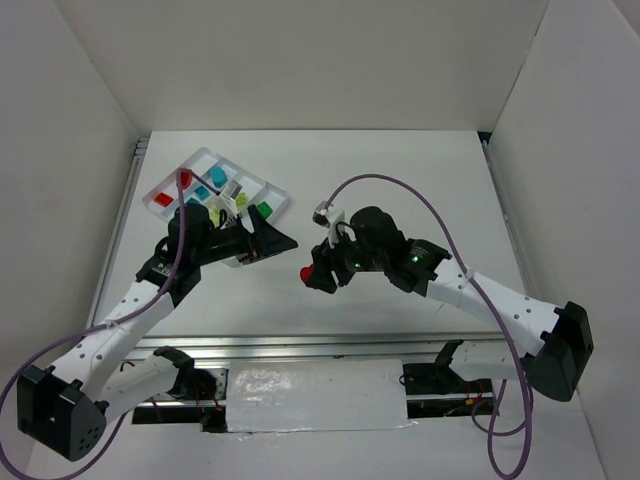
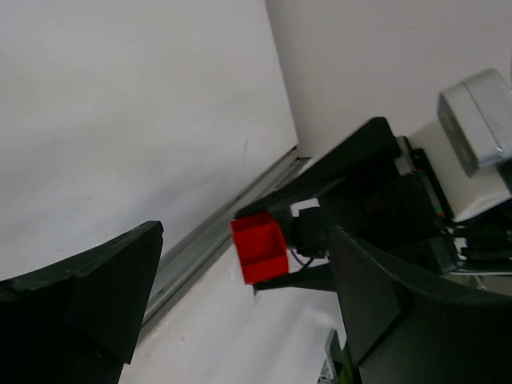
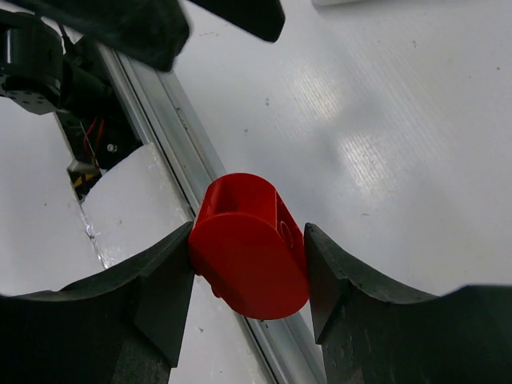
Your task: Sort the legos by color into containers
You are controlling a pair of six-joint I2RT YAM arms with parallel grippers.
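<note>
My right gripper (image 1: 310, 272) is shut on a red lego (image 1: 306, 274) and holds it above the table, left of centre. In the right wrist view the red lego (image 3: 250, 260) sits squeezed between both fingers (image 3: 152, 296). My left gripper (image 1: 281, 241) is open and empty. It points right toward the red lego, a short gap away, which shows between its fingers in the left wrist view (image 2: 258, 248). The white tray (image 1: 157, 203) lies at the back left, just behind the left gripper. It holds red (image 1: 186, 178), teal (image 1: 217, 178), green (image 1: 264, 209) and pale yellow (image 1: 238, 200) legos.
An aluminium rail (image 1: 300, 348) runs along the table's near edge, with a white pad (image 1: 315, 395) below it. White walls enclose the table on the left, back and right. A purple cable (image 1: 400, 190) arcs over the right arm.
</note>
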